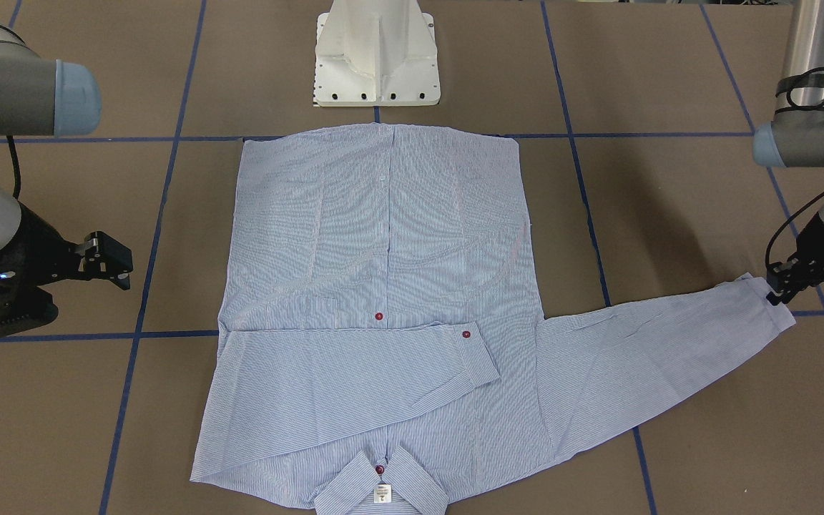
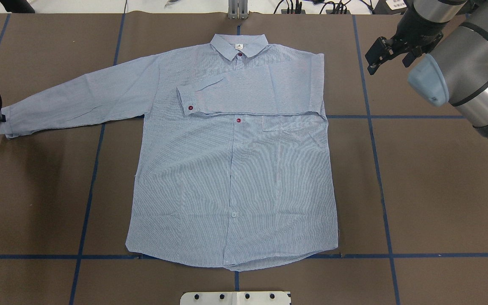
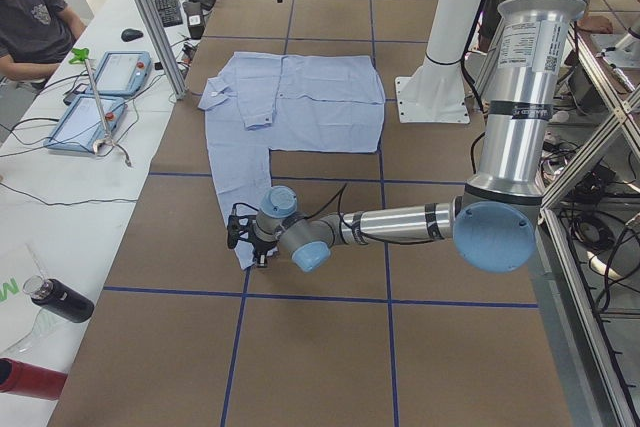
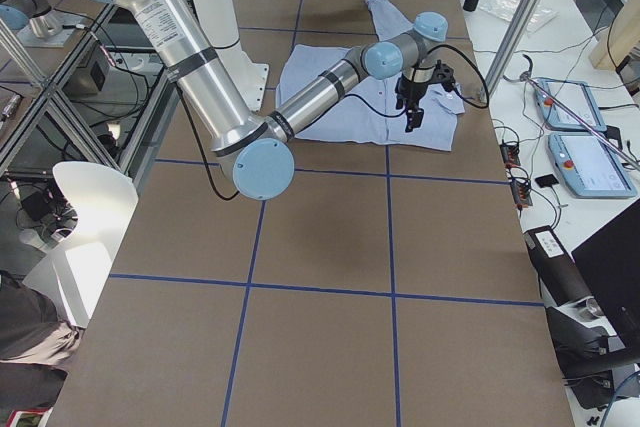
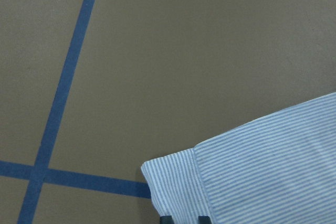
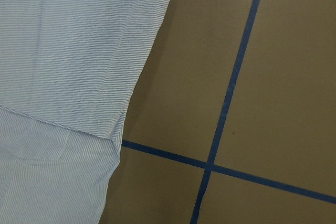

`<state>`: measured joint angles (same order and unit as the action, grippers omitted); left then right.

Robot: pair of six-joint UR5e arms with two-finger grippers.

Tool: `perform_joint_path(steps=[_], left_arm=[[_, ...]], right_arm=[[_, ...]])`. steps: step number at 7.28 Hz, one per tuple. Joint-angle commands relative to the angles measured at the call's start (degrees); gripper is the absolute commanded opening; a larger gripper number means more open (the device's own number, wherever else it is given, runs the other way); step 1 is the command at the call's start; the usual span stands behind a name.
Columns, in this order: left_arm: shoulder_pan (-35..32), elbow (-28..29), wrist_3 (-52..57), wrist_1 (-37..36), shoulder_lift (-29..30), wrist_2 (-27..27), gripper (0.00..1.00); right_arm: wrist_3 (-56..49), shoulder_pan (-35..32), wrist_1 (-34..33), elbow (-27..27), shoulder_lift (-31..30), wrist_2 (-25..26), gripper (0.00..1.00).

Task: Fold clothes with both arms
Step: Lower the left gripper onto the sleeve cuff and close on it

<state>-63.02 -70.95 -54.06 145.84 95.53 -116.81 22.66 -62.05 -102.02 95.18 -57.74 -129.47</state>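
The light blue striped shirt (image 1: 383, 236) lies flat and face up on the brown table, also seen from overhead (image 2: 235, 178). One sleeve (image 2: 248, 91) is folded across the chest. The other sleeve (image 2: 79, 99) stretches out sideways. My left gripper (image 1: 777, 297) sits at that sleeve's cuff (image 1: 759, 307). In the left wrist view its fingertips (image 5: 165, 219) stand close together on the cuff (image 5: 178, 182), not yet shut on it. My right gripper (image 2: 381, 57) is open and empty above bare table, beside the folded shoulder.
The white pedestal base (image 1: 376, 57) stands just beyond the shirt's hem. Blue tape lines (image 2: 375, 127) grid the table. A side table with tablets (image 3: 100, 97) and bottles (image 3: 60, 302) runs along the operators' side, where a person (image 3: 35, 17) sits.
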Motion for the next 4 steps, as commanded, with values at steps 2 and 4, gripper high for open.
perform_joint_path(steps=[2, 4], left_arm=[[0.01, 0.03, 0.01, -0.47, -0.17, -0.09, 0.29], [0.01, 0.03, 0.01, -0.73, -0.17, 0.0, 0.29]], right_arm=[[0.02, 0.0, -0.02, 0.0, 0.08, 0.0, 1.0], [0.02, -0.09, -0.02, 0.0, 0.08, 0.0, 1.0]])
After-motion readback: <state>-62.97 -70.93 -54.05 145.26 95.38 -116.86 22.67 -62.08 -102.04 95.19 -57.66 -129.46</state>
